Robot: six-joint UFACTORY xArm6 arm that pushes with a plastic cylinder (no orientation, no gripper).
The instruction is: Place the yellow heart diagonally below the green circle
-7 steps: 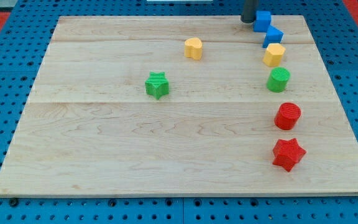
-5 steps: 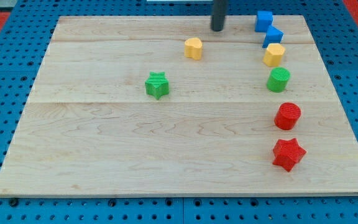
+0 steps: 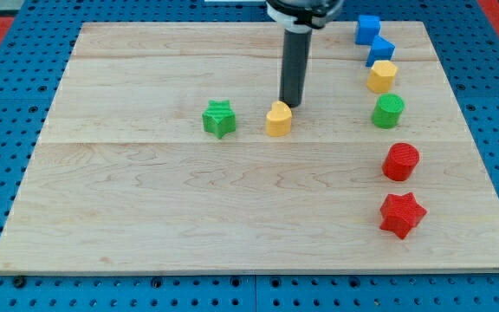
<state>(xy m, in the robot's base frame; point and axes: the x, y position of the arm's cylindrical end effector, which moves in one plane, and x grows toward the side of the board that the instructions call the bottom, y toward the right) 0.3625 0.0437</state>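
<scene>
The yellow heart (image 3: pixel 277 120) lies near the middle of the wooden board (image 3: pixel 145 217), just right of the green star (image 3: pixel 219 118). My tip (image 3: pixel 291 105) touches the heart's upper right side. The green circle (image 3: pixel 388 111) stands at the view's right, well to the right of the heart and slightly higher.
Down the board's right side runs a column of blocks: two blue blocks (image 3: pixel 368 28) (image 3: pixel 381 49), a yellow hexagon (image 3: pixel 382 76), the green circle, a red circle (image 3: pixel 400 161) and a red star (image 3: pixel 402 215).
My tip moved from the board's top right leftward, then down. The yellow heart has been pushed down the view, from near the top to beside the green star.
</scene>
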